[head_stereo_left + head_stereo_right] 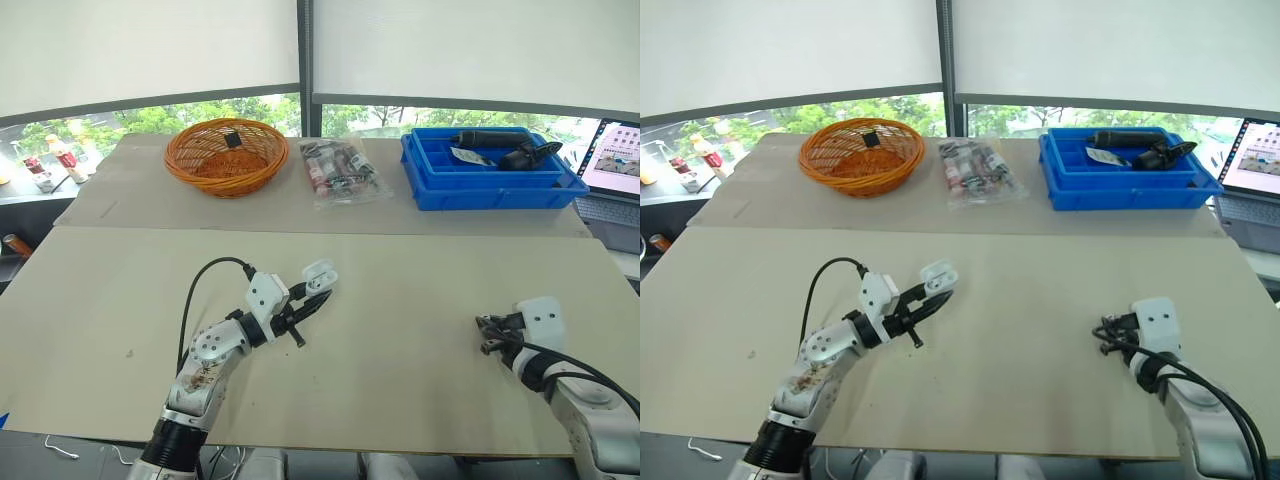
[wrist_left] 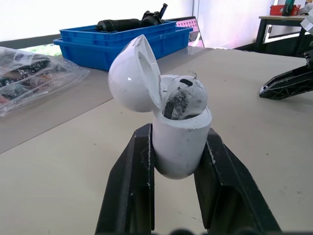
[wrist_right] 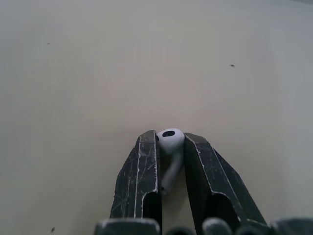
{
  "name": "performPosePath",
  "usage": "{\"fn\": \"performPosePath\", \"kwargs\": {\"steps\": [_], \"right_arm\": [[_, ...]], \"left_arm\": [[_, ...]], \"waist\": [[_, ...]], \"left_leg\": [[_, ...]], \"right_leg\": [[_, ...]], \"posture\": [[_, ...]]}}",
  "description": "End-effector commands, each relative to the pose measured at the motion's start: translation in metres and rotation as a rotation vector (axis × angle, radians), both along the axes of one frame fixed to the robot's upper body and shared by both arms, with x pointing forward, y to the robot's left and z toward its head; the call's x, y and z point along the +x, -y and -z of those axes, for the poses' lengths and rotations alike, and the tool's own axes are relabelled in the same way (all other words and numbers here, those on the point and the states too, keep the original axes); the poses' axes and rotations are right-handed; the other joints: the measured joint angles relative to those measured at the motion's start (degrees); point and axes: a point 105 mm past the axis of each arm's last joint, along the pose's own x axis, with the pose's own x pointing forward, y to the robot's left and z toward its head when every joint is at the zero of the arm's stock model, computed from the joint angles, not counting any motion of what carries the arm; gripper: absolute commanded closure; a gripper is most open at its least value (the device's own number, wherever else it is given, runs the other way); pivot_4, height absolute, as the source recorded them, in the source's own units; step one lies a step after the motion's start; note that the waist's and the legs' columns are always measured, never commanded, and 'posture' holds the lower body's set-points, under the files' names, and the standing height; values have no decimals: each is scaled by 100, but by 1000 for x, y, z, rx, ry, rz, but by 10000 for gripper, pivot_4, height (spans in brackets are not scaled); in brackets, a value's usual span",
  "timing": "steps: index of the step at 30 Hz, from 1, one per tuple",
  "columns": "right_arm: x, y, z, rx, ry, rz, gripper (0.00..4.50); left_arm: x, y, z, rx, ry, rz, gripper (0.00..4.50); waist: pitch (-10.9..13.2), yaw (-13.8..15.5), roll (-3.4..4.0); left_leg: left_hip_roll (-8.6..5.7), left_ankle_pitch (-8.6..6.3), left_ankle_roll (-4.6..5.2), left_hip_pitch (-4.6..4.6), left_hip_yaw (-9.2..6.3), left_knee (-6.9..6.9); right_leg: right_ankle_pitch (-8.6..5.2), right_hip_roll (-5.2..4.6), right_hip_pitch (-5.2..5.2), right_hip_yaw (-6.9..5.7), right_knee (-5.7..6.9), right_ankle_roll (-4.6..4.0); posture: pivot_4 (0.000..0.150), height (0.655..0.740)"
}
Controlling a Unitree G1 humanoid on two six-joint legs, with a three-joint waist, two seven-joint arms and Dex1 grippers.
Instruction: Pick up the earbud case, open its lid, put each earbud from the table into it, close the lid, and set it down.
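The white earbud case point(image 2: 178, 142) is held above the table, my left gripper point(image 1: 308, 305) shut on its body. Its lid point(image 2: 133, 74) is flipped open, and one earbud point(image 2: 183, 98) sits inside. In the head views the case point(image 1: 318, 276) hangs left of the table's middle. A second white earbud point(image 3: 168, 147) is pinched between the black fingers point(image 3: 139, 171) of my right gripper point(image 1: 487, 334), which is low over the table at the right front. The right gripper's fingers point(image 2: 286, 83) also show in the left wrist view, off to the case's side.
Along the far side of the table stand an orange wicker basket point(image 1: 226, 156), a clear bag of small items point(image 1: 340, 172) and a blue bin point(image 1: 488, 168) holding dark tools. A laptop point(image 1: 618, 160) sits at the far right edge.
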Motion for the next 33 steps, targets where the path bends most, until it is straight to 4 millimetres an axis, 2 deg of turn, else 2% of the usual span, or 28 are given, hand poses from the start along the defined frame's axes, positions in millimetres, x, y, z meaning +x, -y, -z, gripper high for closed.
{"fn": "performPosePath", "kwargs": {"steps": [1,4,7,11,16,23,28,33], "right_arm": [[-5,-26,-24,-76,48,-255,41934],[-11,-37,-36,-182,88,-438,41934],[-25,-43,-38,-251,42,-637,41934],[-50,-38,-33,-377,-85,-887,41934],[-72,-22,-21,-476,-237,-1057,41934],[-94,3,-11,-553,-387,-1169,41934],[-89,17,-15,-609,-416,-1171,41934],[-85,19,-18,-627,-412,-1177,41934]], "left_arm": [[-8,2,-11,-10,44,13,39079],[-15,0,-10,-6,36,17,39079],[-23,-1,-9,-3,19,17,39079],[-34,-2,-8,5,-1,27,39079],[-41,-2,-6,8,-30,28,39079],[-52,2,-4,0,-62,46,39079],[-52,3,-4,-3,-69,40,39079],[-53,3,-3,-4,-79,39,39079]], "waist": [[1,-17,-1],[4,-44,4],[6,-37,2],[8,6,0],[11,19,-4],[12,16,-6],[12,6,-7],[12,12,-6]], "left_leg": [[1,0,0,0,0,0],[2,-2,4,1,0,-4],[2,-3,4,0,0,-4],[0,-3,5,-3,2,1],[1,-5,8,-1,2,1],[1,-5,8,1,4,-1],[2,-5,8,6,5,0],[1,-5,8,6,5,1]], "right_leg": [[0,1,0,0,0,0],[-1,2,-2,0,0,0],[-1,1,-1,0,-3,1],[-2,-2,0,0,-7,2],[-2,-1,3,-1,-12,2],[-2,-1,3,1,-12,2],[-2,0,6,2,-8,2],[-2,-1,6,3,-8,2]], "posture": [[1500,7114],[1500,7114],[1500,7114],[1500,7114],[1500,7114],[1500,7114],[1500,7114],[1500,7114]]}}
